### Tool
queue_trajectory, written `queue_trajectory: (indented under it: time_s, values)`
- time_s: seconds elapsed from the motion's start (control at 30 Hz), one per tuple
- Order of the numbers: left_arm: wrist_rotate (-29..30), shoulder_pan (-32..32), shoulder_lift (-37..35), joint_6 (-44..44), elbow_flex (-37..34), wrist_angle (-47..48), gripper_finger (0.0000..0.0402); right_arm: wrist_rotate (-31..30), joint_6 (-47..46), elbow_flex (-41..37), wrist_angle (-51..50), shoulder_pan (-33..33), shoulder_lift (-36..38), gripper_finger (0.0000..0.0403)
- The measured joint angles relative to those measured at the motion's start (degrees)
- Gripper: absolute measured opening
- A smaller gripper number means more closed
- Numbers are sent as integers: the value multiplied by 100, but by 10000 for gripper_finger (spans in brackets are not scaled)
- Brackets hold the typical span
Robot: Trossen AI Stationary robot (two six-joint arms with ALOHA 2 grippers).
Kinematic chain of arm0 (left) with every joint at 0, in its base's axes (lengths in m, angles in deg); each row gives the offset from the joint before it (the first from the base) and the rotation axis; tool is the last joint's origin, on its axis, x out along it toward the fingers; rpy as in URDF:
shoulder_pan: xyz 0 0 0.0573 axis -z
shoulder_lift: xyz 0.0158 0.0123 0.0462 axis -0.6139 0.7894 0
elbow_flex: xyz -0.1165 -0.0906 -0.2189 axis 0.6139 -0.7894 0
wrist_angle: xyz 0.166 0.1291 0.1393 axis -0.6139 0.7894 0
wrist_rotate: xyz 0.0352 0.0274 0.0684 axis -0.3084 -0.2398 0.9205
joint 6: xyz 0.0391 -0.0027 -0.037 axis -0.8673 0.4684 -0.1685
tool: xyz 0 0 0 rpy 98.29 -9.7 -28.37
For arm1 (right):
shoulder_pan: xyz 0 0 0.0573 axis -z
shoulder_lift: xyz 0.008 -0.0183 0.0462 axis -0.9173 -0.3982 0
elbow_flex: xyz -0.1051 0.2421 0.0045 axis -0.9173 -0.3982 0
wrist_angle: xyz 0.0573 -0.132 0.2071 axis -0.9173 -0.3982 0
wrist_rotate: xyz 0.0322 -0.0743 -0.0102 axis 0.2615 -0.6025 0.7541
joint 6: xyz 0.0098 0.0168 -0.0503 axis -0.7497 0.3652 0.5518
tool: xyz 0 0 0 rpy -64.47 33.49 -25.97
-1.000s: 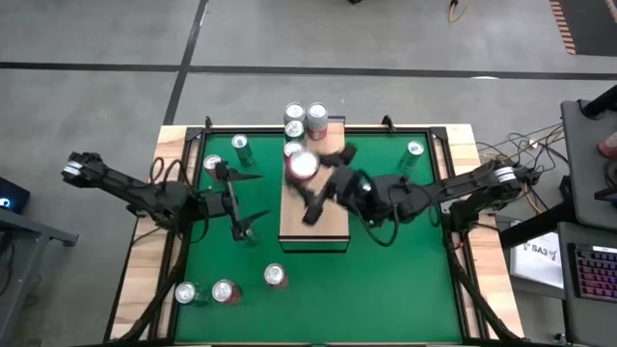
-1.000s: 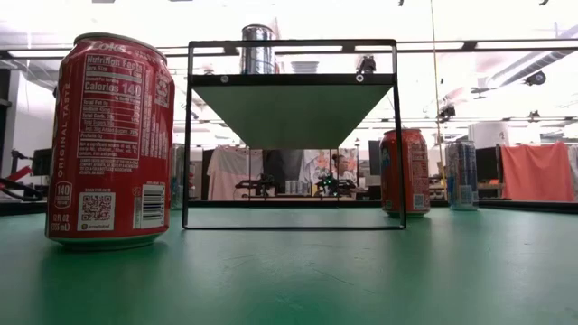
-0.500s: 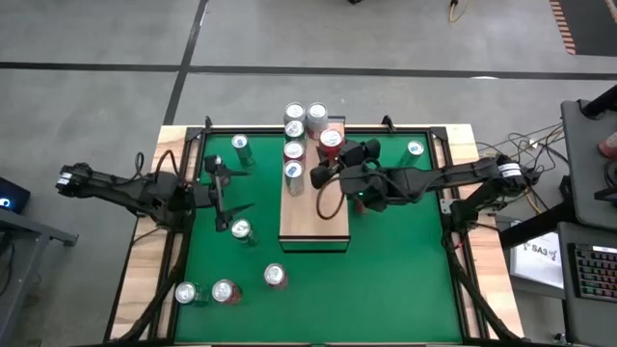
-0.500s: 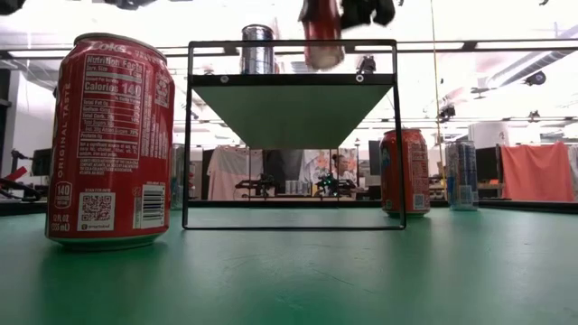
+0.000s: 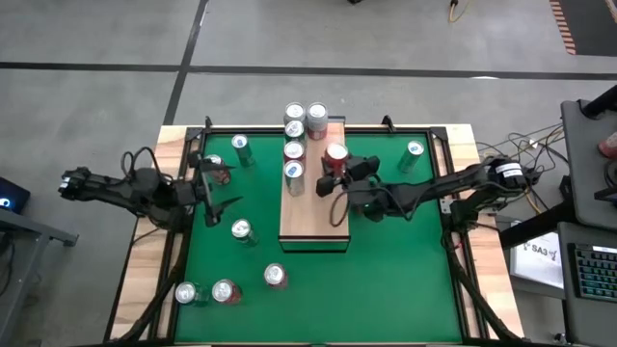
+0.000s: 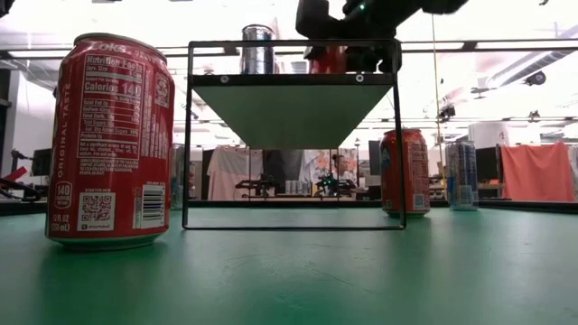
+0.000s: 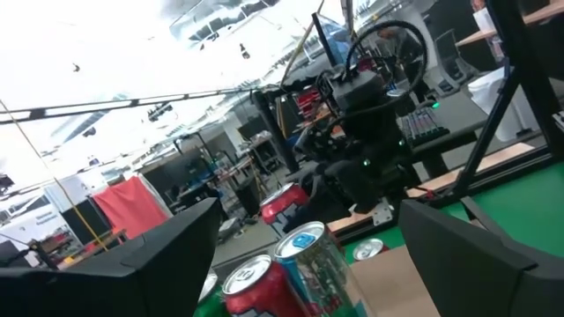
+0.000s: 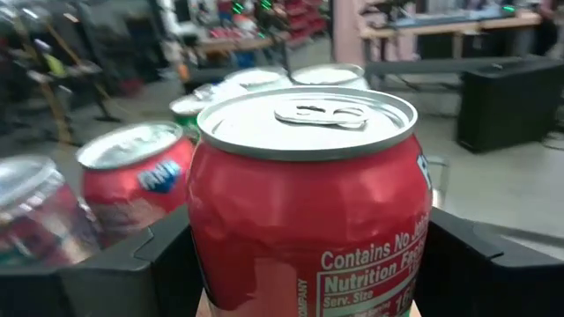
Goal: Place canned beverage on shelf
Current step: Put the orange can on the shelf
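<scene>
The right gripper [image 5: 339, 175] is clamped around a red can [image 5: 335, 154], fingers [image 8: 132, 264] pressed to either side of its body, and the can stands upright on the right side of the shelf [image 5: 313, 226], up toward the far end. From table height the red can [image 6: 327, 60] shows sitting on the shelf's top edge [image 6: 293, 79] with the dark gripper [image 6: 348, 36] wrapped over it. Just beside it on the board sit two more cans in a column, a red-topped one [image 5: 294, 150] and a silver-and-blue one [image 5: 293, 172], and at the far end of the board two silver-topped cans [image 5: 305, 117] stand close together. Out on the green table [image 5: 386, 280], a green can [image 5: 414, 150] lies to the right near the right arm, another green can [image 5: 240, 145] stands far left, a can [image 5: 241, 229] sits left of the shelf, and three cans [image 5: 224, 290] cluster along the near edge. Over on the left, the left gripper [image 5: 210, 188] hangs above the table's left side with its fingers spread wide and nothing between them, a can [image 5: 216, 166] just beside it.
</scene>
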Motion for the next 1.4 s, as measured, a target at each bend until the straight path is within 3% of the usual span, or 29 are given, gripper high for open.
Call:
queue_trajectory:
  time_s: [0.13, 0.23, 0.7, 1.4]
  values:
    - [3, -20, -26, -40, 0, 19, 333, 376, 791, -371, 1345, 27, -60, 284]
    - [9, -20, -29, -116, 0, 14, 333, 708, 1099, -460, 1716, 65, -115, 284]
    - [48, -31, -22, -255, 1, -6, 333, 804, 1974, -33, 2018, 196, -694, 284]
    - [348, -35, -106, -286, 0, -9, 333, 657, 1581, -10, 1985, 246, -723, 284]
